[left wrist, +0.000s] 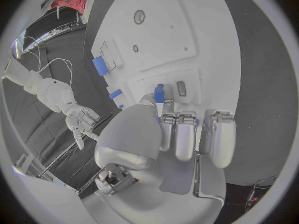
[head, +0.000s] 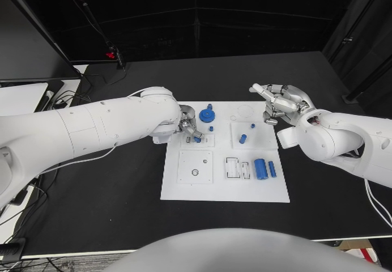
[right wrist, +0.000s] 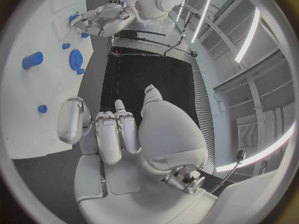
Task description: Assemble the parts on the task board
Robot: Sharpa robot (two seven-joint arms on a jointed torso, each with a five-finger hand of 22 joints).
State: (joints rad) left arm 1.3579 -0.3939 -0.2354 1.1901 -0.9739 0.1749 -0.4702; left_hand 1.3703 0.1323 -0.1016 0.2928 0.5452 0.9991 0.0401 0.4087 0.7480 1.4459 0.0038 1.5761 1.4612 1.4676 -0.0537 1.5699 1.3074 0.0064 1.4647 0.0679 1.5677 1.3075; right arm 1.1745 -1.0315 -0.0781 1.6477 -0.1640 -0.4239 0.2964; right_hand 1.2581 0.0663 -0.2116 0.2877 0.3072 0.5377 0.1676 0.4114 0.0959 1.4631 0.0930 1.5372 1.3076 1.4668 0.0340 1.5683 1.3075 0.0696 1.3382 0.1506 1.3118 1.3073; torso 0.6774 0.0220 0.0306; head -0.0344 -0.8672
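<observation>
The white task board (head: 184, 190) lies mid-table. My left hand (head: 190, 127) is low over its far left corner and pinches a small blue part (left wrist: 159, 92) between thumb and fingers (left wrist: 176, 134), right at the board's surface (left wrist: 187, 40). Beside it are a round blue gear-like part (head: 207, 116) and two small blue pegs (head: 210, 106) (head: 212, 128). A short blue cylinder (head: 242, 137) lies mid-board. A bigger blue cylinder (head: 260, 168) and a thin blue pin (head: 272, 169) lie on the right. My right hand (head: 280, 102) hovers off the far right corner, loosely bent and holding nothing.
The board has a square plate with a small ring (head: 195, 172) at its near left and rectangular slots (head: 238, 168) beside the big cylinder. Black table (head: 98, 209) surrounds the board. Cables and a pale object (head: 20, 96) lie at the far left edge.
</observation>
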